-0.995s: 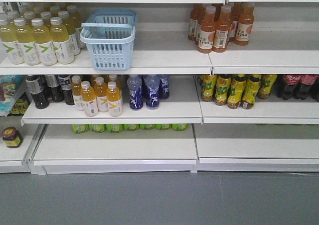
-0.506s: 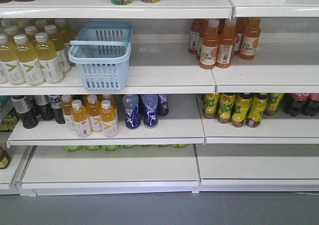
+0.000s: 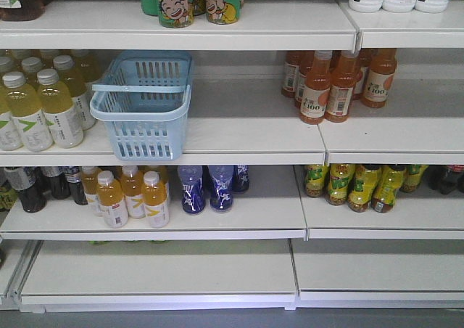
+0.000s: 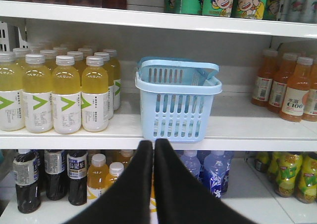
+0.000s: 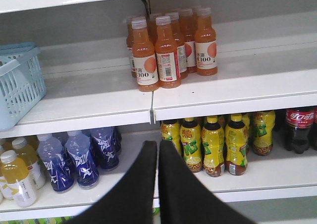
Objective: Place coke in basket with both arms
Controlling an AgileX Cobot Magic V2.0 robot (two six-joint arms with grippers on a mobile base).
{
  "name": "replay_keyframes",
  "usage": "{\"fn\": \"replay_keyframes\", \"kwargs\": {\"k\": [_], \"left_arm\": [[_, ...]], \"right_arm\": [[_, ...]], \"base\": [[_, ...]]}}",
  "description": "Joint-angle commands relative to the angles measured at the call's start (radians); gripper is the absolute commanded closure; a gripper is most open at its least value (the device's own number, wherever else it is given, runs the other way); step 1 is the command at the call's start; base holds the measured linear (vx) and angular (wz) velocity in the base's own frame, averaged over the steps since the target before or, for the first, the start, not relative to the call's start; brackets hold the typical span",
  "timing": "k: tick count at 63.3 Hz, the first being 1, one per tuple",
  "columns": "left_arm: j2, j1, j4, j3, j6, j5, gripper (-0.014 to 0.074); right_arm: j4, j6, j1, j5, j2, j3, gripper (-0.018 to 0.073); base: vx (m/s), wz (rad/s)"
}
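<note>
My left gripper [image 4: 153,143] is pressed together, empty, facing the basket [image 4: 178,88]; my right gripper [image 5: 158,144] likewise, facing the orange bottles [image 5: 168,53].

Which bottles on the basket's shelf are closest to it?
The yellow bottles with white labels, just left of the basket; the orange bottles stand much farther off.

Basket [image 3: 145,128] on shelf [image 3: 246,128], between left bottles [image 3: 43,107] and right bottles [image 3: 337,85].
</note>
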Motion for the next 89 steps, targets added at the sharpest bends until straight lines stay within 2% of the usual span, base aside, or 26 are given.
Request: {"fn": "replay_keyframes", "kwargs": {"k": [1,89], "left_arm": [[-0.013,-0.002,-0.008,-0.001,-0.008,-0.064,0.0603],[-0.013,-0.002,-0.008,-0.001,-0.008,-0.064,0.0603]], "right_arm": [[-0.013,-0.007,-0.003,-0.072,-0.018,0.009,0.0564],[-0.013,-0.007,-0.003,-0.072,-0.018,0.009,0.0564]], "base": [[0.16,-0.01],[0.05,-0.01]]}}
